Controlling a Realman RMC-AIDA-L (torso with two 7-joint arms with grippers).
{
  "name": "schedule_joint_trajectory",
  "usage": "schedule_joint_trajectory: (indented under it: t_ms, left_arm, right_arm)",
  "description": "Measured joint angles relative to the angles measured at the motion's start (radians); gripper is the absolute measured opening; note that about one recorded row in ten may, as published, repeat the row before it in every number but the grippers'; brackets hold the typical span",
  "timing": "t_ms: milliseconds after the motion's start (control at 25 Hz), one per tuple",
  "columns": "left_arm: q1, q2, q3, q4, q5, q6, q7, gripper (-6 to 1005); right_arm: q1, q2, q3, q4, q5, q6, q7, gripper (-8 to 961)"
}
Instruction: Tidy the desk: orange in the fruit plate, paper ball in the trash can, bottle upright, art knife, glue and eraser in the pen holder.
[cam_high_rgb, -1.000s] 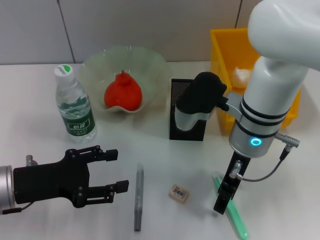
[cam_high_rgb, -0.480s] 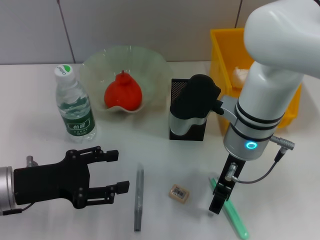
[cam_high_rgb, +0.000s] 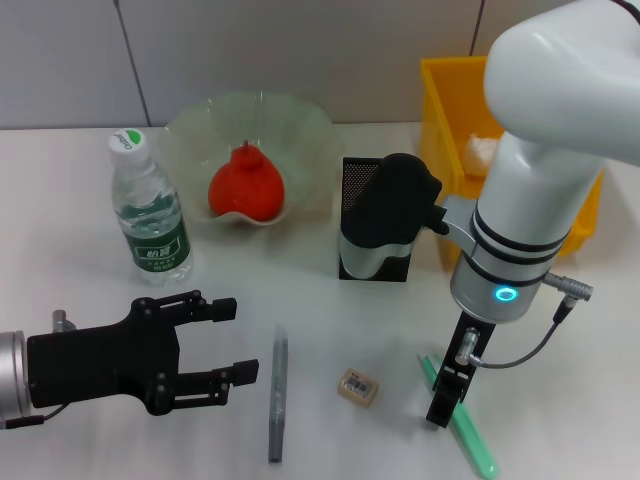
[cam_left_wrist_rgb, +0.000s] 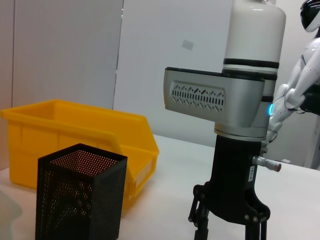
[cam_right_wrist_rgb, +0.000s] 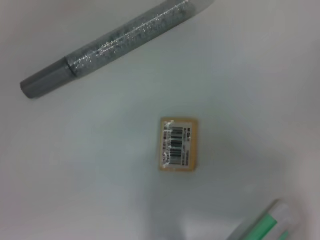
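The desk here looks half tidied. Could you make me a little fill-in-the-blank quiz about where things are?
1. The orange lies in the ____.
2. The bottle stands ____ on the desk.
3. The eraser lies between the grey pen-like stick and the ____ one.
4. The paper ball sits inside the ____ trash can.

Missing words: fruit plate; upright; green; yellow

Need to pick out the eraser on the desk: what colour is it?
Tan, with a white barcode label on top; the eraser shows best in the right wrist view.
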Motion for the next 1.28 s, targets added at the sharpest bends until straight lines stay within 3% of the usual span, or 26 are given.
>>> schedule_joint_trajectory:
  t_ms: [480, 1280]
  left_arm:
    - [-0.002, 0.003, 0.000, 0.000, 0.000, -0.002, 0.000, 786]
    - [-0.005, 0.003, 0.001, 0.000, 0.001, -0.003, 0.000, 785]
  right_arm:
    - [0.000, 0.000, -0.005, -0.008, 0.006, 0.005, 0.000, 792]
    - [-0.001, 0.000, -0.029, -0.008, 0.007, 0.007, 0.000, 667]
